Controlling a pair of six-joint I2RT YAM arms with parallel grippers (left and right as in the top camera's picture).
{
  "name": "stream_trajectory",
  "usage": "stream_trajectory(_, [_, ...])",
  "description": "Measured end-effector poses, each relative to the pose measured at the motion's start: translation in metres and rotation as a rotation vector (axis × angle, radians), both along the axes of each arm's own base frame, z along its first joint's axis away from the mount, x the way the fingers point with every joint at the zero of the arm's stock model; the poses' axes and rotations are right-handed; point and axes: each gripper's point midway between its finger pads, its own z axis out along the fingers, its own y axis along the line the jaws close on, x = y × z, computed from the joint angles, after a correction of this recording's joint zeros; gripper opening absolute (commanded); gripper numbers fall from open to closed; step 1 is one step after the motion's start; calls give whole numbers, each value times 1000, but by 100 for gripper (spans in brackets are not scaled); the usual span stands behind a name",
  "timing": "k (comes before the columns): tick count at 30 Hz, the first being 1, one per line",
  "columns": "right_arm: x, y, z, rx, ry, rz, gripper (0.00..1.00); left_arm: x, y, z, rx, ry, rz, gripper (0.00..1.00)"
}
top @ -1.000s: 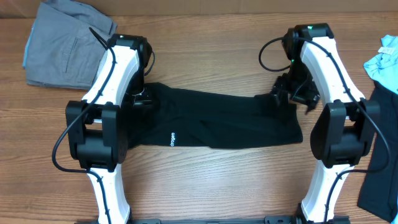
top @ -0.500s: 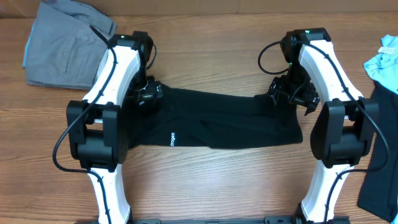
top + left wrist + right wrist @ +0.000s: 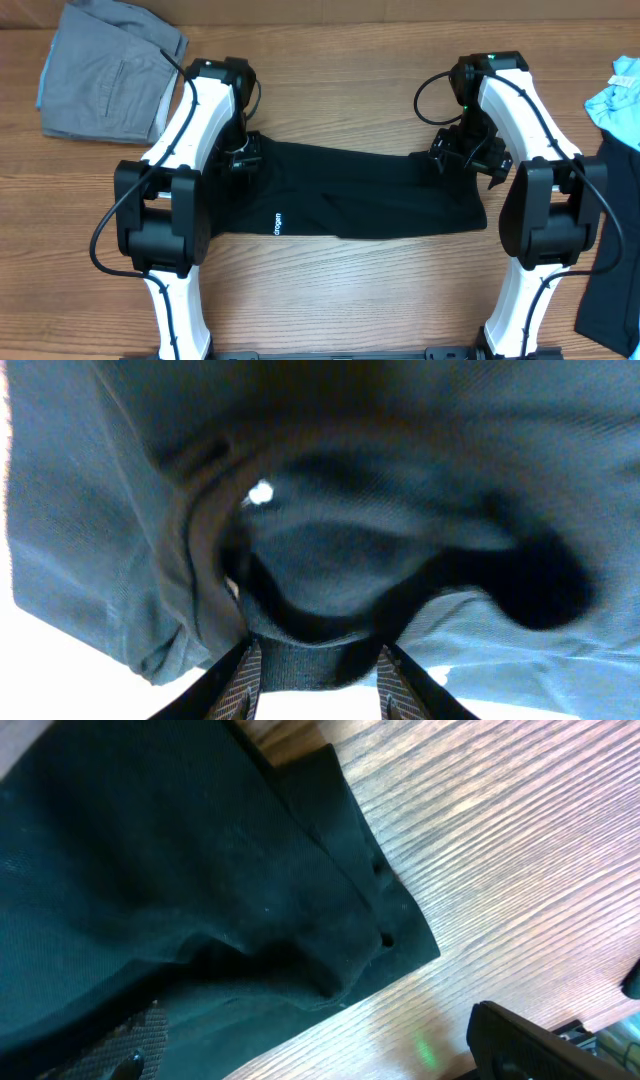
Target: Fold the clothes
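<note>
A black garment (image 3: 350, 200) lies spread across the middle of the wooden table. My left gripper (image 3: 240, 155) is at its upper left corner. In the left wrist view the fingers (image 3: 315, 680) are part open over the dark fabric (image 3: 330, 560). My right gripper (image 3: 465, 150) is at the garment's upper right corner. In the right wrist view its fingers (image 3: 320, 1050) are wide apart, with the garment's edge (image 3: 200, 900) over the left finger and bare wood before the right finger.
Folded grey trousers (image 3: 100, 70) lie at the back left. A light blue garment (image 3: 615, 100) and another dark garment (image 3: 610, 270) lie at the right edge. The table's wood (image 3: 350, 290) shows in front of the black garment.
My left gripper has moved right and slightly forward. My right gripper has come down slightly.
</note>
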Motion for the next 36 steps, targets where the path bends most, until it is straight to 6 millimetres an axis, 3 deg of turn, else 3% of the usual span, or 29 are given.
stream_trajectory(6, [1,0,0,1,-2,3,100,-38,7,-35,20,112,0,42])
stream_trajectory(10, [1,0,0,1,-3,4,100,-49,8,-37,27,150,0,34])
stream_trajectory(17, [2,0,-1,2,-8,3,100,-60,17,-28,79,199,6,39])
stream_trajectory(20, [2,0,-1,2,-9,3,100,-47,17,-13,80,128,14,49])
stream_trajectory(24, [5,0,-1,3,-20,4,100,-7,8,41,27,-145,76,54])
stream_trajectory(27, [5,0,-2,3,-22,3,100,8,0,57,-19,-246,127,60])
stream_trajectory(31, [5,0,-2,3,-22,3,100,20,-11,44,-72,-253,171,58])
stream_trajectory(36, [6,0,-2,4,-25,3,100,29,-30,0,-143,-177,222,59])
